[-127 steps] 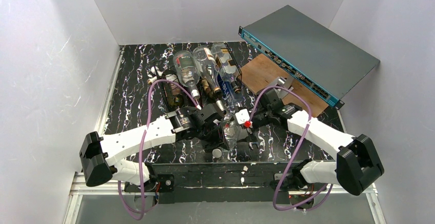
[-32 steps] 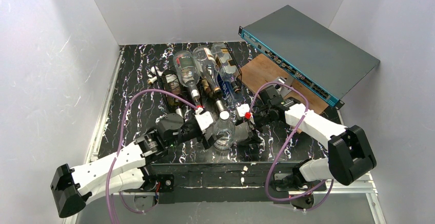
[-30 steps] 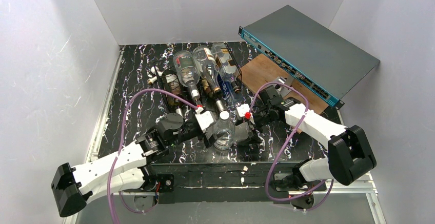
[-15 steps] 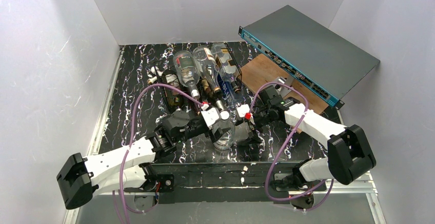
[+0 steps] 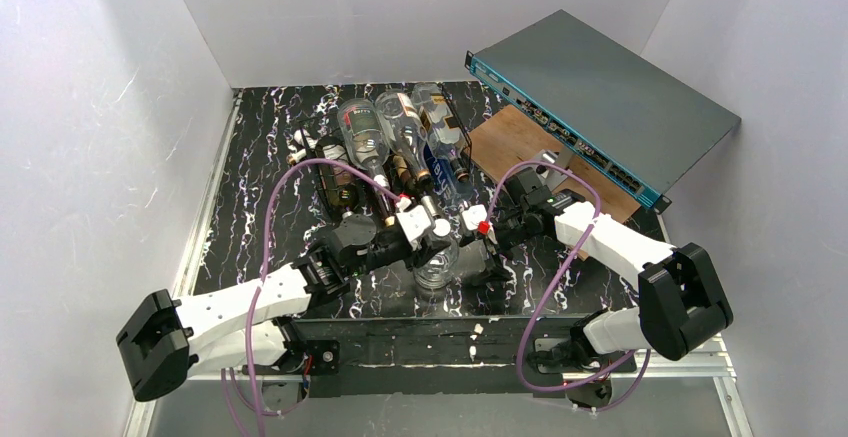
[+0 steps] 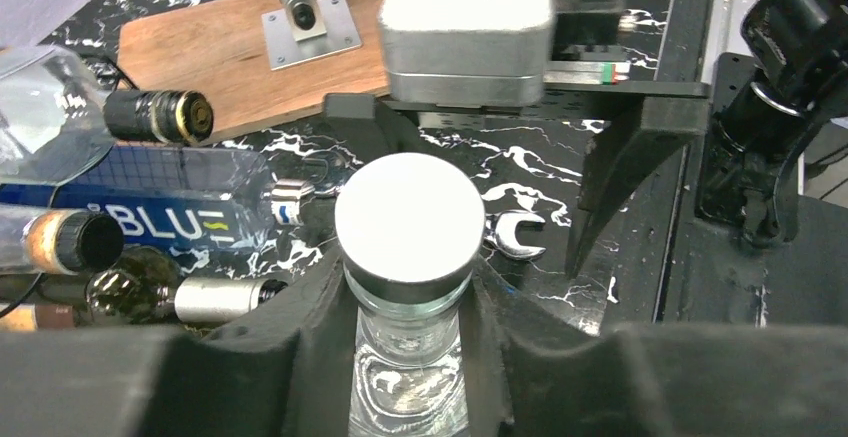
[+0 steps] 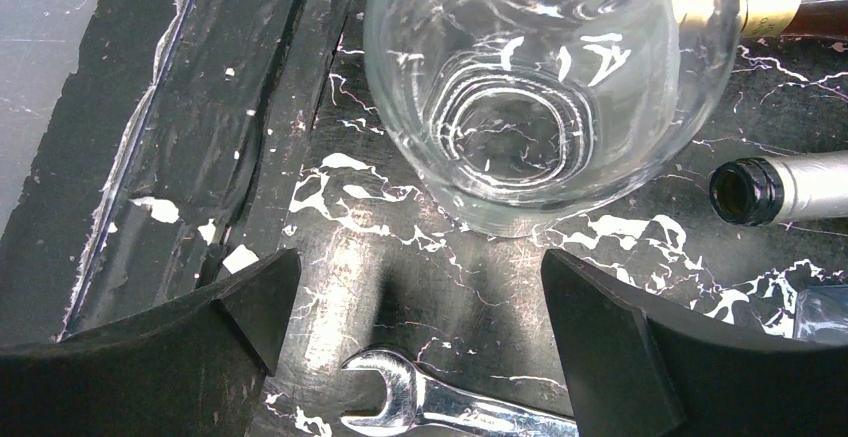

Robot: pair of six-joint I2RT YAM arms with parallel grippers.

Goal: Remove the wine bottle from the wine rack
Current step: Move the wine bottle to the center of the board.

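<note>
1. Clear glass bottle [image 5: 436, 262]: upright on the desk [image 5: 260, 197] just in front of the wine rack [image 5: 325, 179], apart from the bottles lying there. Its base appears to rest on the desk, though glare obscures contact.
2. Left tool [image 6: 408, 307]: clamped on the neck beneath the white cap [image 6: 408, 219], probably to steady the bottle upright.
3. Left arm: stretched low and forward.
4. Right tool [image 7: 415, 357]: spread wide beside the bottle's base, above a spanner [image 7: 440, 412], holding nothing.

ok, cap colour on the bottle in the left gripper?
White cap, clearest in left wrist view.
</note>
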